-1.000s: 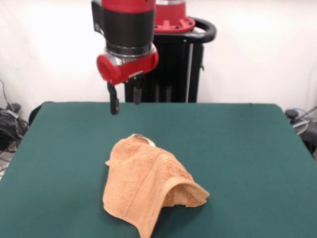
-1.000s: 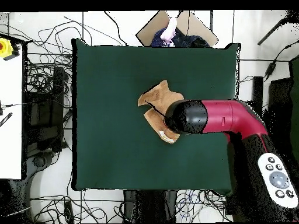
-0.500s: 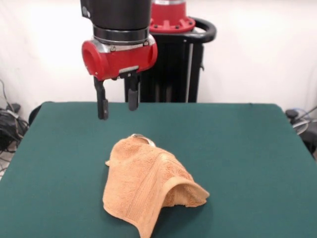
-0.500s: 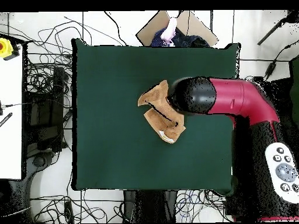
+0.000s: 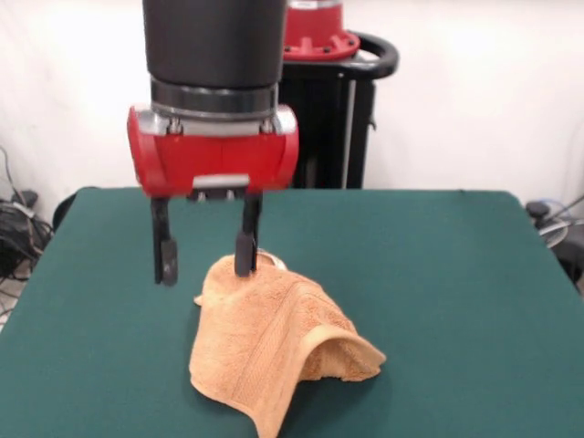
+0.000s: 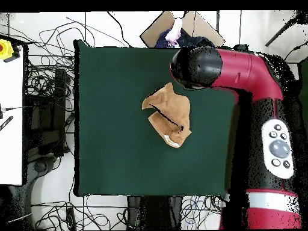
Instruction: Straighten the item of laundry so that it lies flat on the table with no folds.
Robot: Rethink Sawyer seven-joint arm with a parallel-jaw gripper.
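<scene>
In the front view the towel (image 5: 274, 342) lies crumpled on the table (image 5: 456, 274), left of centre and well clear of the near edge, humped up with a fold arching over its right side and a lower corner drooping toward the near edge. A small white tag (image 5: 272, 262) shows at its far tip. The gripper (image 5: 205, 251) hangs over the towel's far left part, fingers spread wide and empty; the right finger (image 5: 245, 245) stands in front of the towel's far edge, the left one over bare felt. In the overhead view the towel (image 6: 169, 113) sits near the table's (image 6: 108, 150) middle, folded over itself, and the arm (image 6: 240, 66) reaches in over the right edge, its black end near the far right corner, hiding the gripper.
</scene>
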